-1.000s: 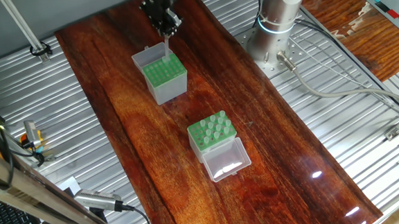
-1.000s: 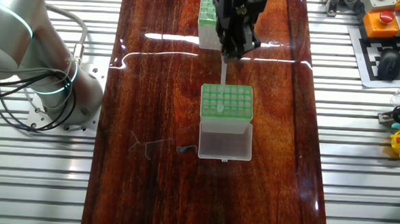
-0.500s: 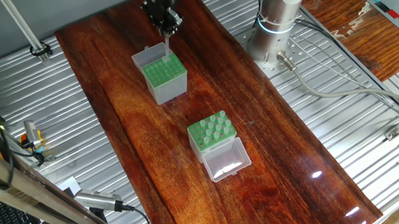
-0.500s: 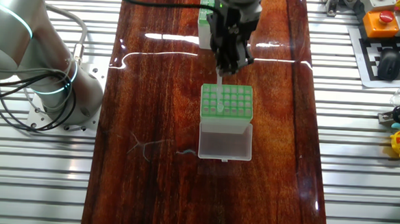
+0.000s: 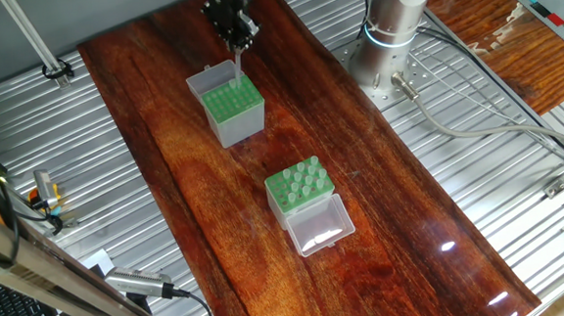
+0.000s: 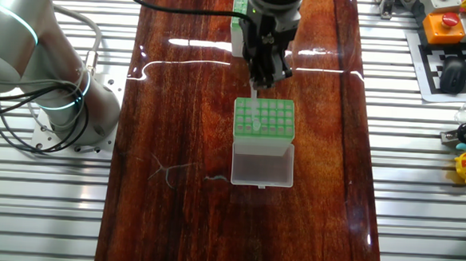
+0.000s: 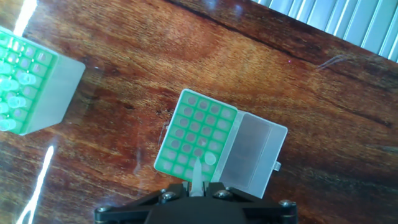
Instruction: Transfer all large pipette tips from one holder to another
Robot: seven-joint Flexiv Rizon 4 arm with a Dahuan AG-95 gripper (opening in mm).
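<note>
While gripped, pipette tip [image 7: 197,176] hangs below end effector [image 7: 198,190].

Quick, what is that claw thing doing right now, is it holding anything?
Gripper: closed on one large pipette tip, held upright above the grey-sided holder's green grid.

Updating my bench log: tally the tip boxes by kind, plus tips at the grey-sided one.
Grey-sided box, green grid top: 1
Clear-sided box, green grid top: 1
Seated pale conical tip: 1
Pale conical tip in gripper: 1
Total: 4
</note>
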